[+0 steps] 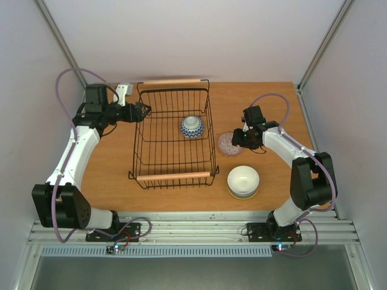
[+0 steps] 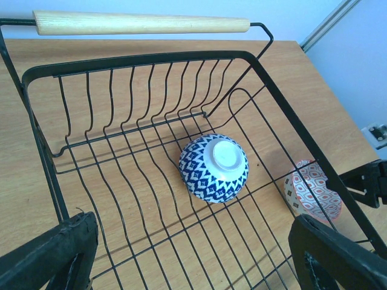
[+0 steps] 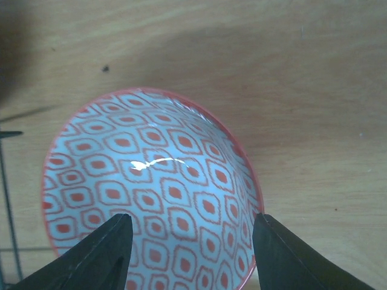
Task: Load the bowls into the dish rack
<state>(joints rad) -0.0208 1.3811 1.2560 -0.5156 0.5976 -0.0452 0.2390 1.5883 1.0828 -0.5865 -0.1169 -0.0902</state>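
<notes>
Bowl (image 2: 213, 168), blue-and-white, inverted, inside dish rack (image 2: 139, 23)

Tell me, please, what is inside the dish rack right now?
Only one blue-and-white bowl, lying upside down with its foot up on the wire floor of the dish rack. The bowl's own body covers its inside and anything beneath it.

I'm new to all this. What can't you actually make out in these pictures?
Red-patterned bowl: near rim cut off by the right wrist view's bottom edge.
Right tool: whether it touches that bowl; the arm covers it in the top view.
Blue-and-white bowl: inside hidden in every view, being upside down.
</notes>
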